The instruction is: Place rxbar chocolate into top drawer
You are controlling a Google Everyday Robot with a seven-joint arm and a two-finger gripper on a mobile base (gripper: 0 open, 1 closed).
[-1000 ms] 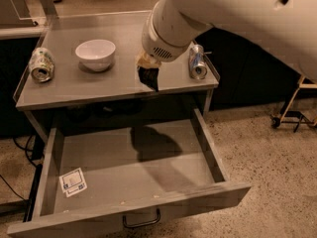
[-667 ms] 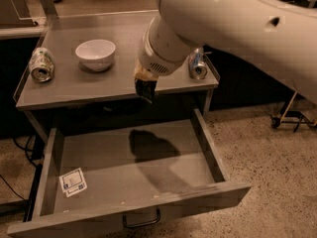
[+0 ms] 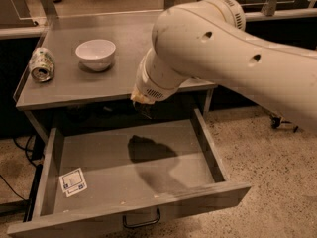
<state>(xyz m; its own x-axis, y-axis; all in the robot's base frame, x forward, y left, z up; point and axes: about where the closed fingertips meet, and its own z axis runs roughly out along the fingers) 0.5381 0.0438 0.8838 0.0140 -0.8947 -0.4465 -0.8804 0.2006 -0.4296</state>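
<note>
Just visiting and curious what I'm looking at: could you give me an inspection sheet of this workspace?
Surface: grey table.
Job's things: top drawer pulled open, white sticker inside; rxbar chocolate cannot be made out.
Clutter: can on its side, white bowl upright, both on the table's left.
Grippers: gripper hangs over the drawer's rear, just below the table's front edge.
Cables: dark cables on the floor, left of the drawer.
Surroundings: speckled floor; wheeled stand at right.
</note>
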